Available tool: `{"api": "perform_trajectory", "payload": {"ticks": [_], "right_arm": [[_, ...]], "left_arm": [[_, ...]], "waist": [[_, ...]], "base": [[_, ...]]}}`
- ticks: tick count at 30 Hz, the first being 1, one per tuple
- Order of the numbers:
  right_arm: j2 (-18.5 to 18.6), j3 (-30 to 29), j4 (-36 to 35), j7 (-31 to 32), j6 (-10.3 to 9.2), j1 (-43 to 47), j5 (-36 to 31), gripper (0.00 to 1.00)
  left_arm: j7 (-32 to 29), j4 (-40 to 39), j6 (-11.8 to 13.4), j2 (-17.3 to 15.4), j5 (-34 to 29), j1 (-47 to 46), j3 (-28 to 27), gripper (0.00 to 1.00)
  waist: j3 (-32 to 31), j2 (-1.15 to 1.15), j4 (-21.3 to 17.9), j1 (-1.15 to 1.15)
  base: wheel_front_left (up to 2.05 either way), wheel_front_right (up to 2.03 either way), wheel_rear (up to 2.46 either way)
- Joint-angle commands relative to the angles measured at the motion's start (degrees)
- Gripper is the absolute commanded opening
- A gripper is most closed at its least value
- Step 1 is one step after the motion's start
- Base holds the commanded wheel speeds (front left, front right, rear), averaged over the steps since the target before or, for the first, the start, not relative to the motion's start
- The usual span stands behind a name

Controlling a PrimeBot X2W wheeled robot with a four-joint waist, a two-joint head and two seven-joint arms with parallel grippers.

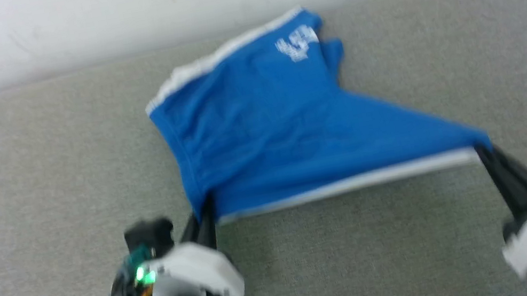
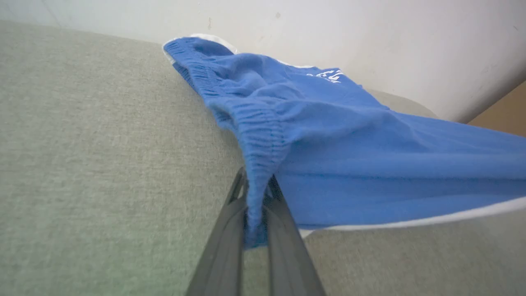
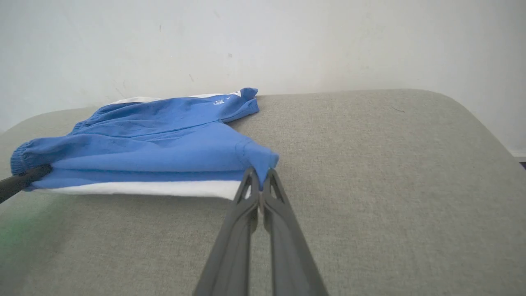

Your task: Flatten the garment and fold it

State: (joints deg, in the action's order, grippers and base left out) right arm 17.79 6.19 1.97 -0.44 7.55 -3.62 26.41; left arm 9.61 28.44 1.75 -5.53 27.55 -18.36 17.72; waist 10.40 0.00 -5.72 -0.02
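On the left, the left claw (image 1: 205, 207) was clamped shut on the waistband corner of the shorts (image 1: 261, 132), which lay on the grey cushion (image 1: 31, 183) with the near edge stretched taut. At its right end the right claw (image 1: 482, 148) was pinched shut on the other corner. Pulling wider could have slipped either thin pinch.

Left fingers (image 1: 205, 220) and right fingers (image 1: 507, 175) are pinched shut (well apart, both pointing forward).
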Motion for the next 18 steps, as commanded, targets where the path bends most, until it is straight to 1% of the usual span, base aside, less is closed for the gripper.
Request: {"api": "perform_trajectory", "payload": {"ticks": [1, 7, 9, 11, 14, 16, 18], "right_arm": [[-1.53, -2.05, -3.34, 2.19, -0.06, 3.76, -1.44, 0.00], [-6.65, -7.54, -17.80, 12.30, -0.06, 16.83, -6.03, 0.00], [-7.61, -8.73, -21.51, 15.12, -0.06, 19.67, -7.04, 0.00], [-8.22, -9.47, -24.51, 17.96, -0.06, 21.78, -7.44, 0.00], [-8.41, -10.51, -27.67, 21.04, -0.06, 22.57, -7.45, 0.00], [-8.09, -10.92, -28.05, 22.76, -0.06, 21.32, -6.97, 0.00], [-6.63, -10.27, -26.83, 24.84, -0.06, 18.95, -6.44, 0.00]], "left_arm": [[-2.19, -4.50, 1.89, -1.77, -0.75, 3.94, 0.23, 0.00], [-13.93, -27.60, 8.49, -6.02, -1.39, 19.89, 1.69, 0.00], [-17.02, -34.33, 10.57, -7.00, -1.53, 23.98, 1.94, 0.00], [-20.03, -39.87, 12.08, -7.79, -1.48, 27.35, 2.47, 0.00], [-22.97, -46.15, 13.32, -8.29, -0.82, 29.95, 2.80, 0.00], [-24.17, -47.95, 13.32, -8.29, 0.21, 29.82, 2.58, 0.00], [-25.21, -48.23, 12.68, -7.72, 2.39, 28.73, 2.13, 0.00]], "waist": [[-2.64, 0.00, 0.88, 0.02], [-4.52, 0.00, 1.03, 0.02], [-4.72, 0.00, 1.08, 0.02], [-4.82, 0.00, 1.13, 0.02], [-4.34, 0.00, 1.44, 0.02], [-3.75, 0.00, 1.77, 0.02], [-3.05, 0.00, 2.12, 0.02]], "base": [[0.00, 0.00, 0.00], [0.00, 0.00, 0.00], [0.00, 0.00, 0.00], [0.00, 0.00, 0.00], [0.00, 0.00, 0.00], [0.00, 0.00, 0.00], [0.00, 0.00, 0.00]]}}
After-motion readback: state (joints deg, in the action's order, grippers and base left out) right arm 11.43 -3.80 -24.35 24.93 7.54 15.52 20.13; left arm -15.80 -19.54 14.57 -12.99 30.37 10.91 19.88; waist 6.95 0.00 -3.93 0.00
